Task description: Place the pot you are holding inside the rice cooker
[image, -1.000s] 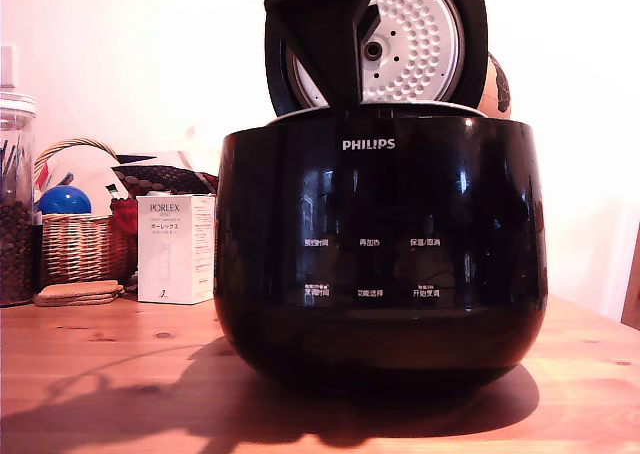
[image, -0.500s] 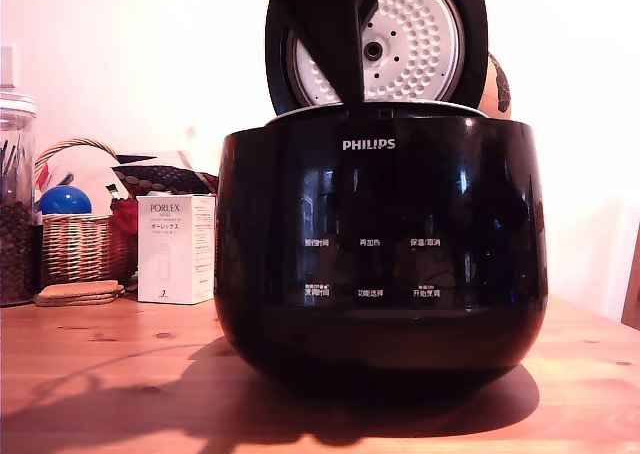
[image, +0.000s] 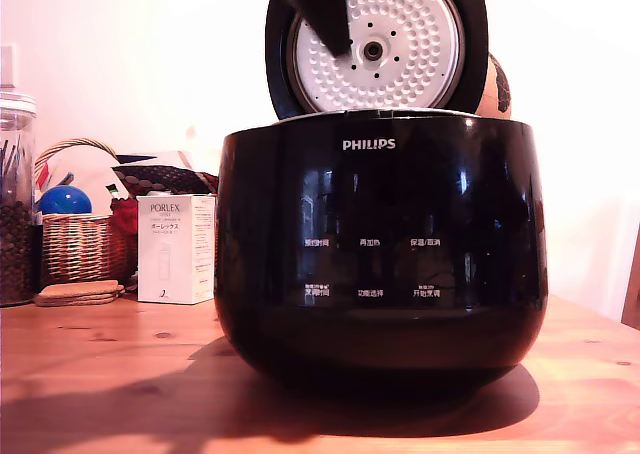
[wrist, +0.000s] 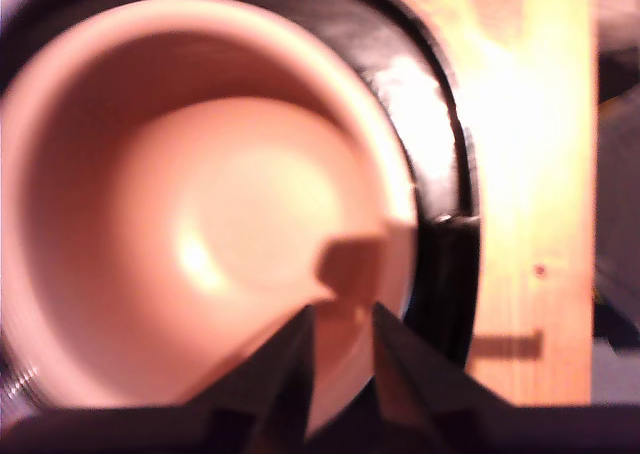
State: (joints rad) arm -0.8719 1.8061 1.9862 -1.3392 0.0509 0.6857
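Rice cooker (image: 380,254), a large glossy black rounded body with a white PHILIPS logo and white button labels, is being seen standing on the wooden table (image: 100,374), its hinged lid (image: 400,39) raised upright with the dimpled white inner plate facing the exterior camera. Round inner pot (wrist: 190,214), rendered pinkish and blurred in the wrist view, is being seen seated inside the cooker, the black rim (wrist: 440,164) of the cooker ringing it closely. Only a thin pale edge of the pot is being shown above the body in the exterior view. Black gripper (wrist: 340,324) is being held above the pot's rim, its two fingers (wrist: 285,364) parted by a narrow gap with nothing between them. In the exterior view its dark tip is overlapping the lid. At the exterior view's left, a white PORLEX box (image: 175,249), a wicker basket (image: 80,239) and a glass jar (image: 15,199) are being noted.
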